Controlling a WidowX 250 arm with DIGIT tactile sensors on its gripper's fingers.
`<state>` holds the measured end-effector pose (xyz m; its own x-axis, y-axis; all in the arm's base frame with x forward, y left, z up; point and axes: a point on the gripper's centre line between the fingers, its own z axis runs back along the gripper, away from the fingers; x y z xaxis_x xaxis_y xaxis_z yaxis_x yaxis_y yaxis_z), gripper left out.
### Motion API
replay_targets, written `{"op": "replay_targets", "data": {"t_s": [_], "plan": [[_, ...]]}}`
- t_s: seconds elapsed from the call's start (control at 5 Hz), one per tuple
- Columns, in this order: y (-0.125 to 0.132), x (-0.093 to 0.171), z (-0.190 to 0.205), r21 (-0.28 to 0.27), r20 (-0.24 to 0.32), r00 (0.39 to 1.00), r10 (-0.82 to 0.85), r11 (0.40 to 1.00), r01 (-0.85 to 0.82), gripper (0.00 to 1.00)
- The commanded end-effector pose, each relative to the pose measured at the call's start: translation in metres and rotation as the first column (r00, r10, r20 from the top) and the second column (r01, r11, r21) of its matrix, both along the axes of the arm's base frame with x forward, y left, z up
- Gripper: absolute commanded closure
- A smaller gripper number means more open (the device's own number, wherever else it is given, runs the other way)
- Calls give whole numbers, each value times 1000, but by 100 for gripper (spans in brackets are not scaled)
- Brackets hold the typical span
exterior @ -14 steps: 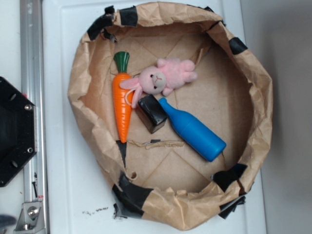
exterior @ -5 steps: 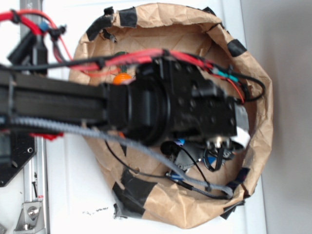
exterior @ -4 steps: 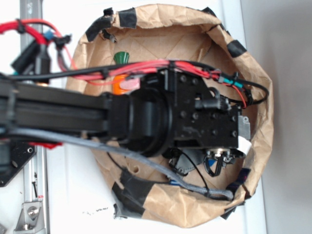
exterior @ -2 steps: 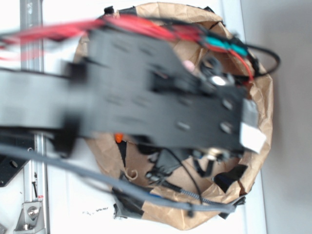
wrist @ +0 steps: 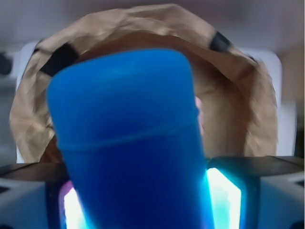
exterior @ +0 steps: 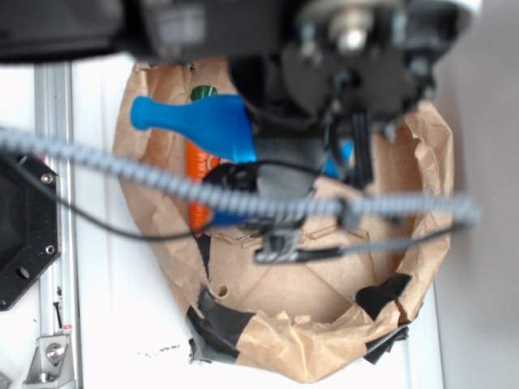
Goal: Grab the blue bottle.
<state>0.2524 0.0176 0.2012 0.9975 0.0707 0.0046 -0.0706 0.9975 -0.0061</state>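
White tabletop (exterior: 122, 324) fills the lower left of the exterior view, scuffed with small dark marks near the bottom edge. A silver aluminium rail (exterior: 50, 203) runs vertically down the left side. Plain grey surface (exterior: 482, 284) takes the right edge. Light is even and soft, no hard shadows.

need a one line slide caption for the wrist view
Wrist view: the gripper clamps the blue bottle, which fills the frame above the brown paper basket.
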Motion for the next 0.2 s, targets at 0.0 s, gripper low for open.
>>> {"op": "replay_targets", "data": {"t_s": [0.0], "plan": [[-1,0,4,41,39,968,249,967,-251,100]]}}
